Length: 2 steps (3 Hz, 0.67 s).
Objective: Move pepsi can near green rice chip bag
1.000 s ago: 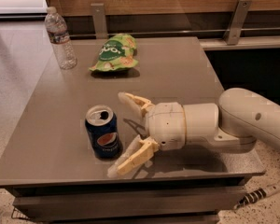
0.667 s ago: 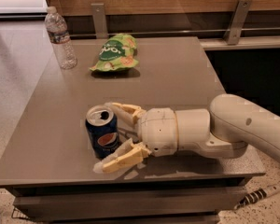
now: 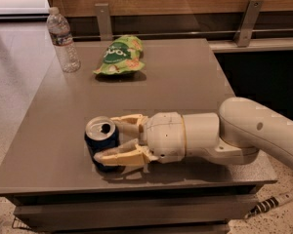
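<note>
Between the fingers (image 3: 119, 156) of the gripper (image 3: 104, 138), the pepsi can (image 3: 100, 129) is not yet clasped; well beyond the fingers, across the tabletop (image 3: 185, 77), the green rice chip bag (image 3: 119, 56) is seen, a water bottle (image 3: 63, 38) near it.

The arm (image 3: 263, 130) reaches in low from the right, its white forearm (image 3: 200, 133) lying almost level, with the wrist (image 3: 168, 138) pointing left. The gripper (image 3: 106, 138) sits at the near left, its two tan fingers (image 3: 119, 156) set on the far and near sides of the pepsi can (image 3: 100, 128) and closing on it
</note>
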Tool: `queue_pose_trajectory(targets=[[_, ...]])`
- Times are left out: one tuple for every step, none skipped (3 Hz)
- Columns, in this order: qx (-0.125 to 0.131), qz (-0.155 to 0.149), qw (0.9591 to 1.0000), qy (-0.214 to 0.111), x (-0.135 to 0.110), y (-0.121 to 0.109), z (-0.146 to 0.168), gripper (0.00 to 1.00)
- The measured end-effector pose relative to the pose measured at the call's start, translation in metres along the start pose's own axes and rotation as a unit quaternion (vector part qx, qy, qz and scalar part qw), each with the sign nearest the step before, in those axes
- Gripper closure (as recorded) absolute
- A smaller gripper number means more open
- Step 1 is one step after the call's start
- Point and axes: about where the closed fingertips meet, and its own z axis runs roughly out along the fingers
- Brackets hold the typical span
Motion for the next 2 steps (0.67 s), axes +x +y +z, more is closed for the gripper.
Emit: queue_pose_trajectory(targets=[[-0.002, -0.001, 1.0000, 0.001, -0.0013, 0.0013, 0.0021, 0.96], [-0.003, -0.002, 1.0000, 0.001, -0.0018, 0.0019, 0.0030, 1.00]])
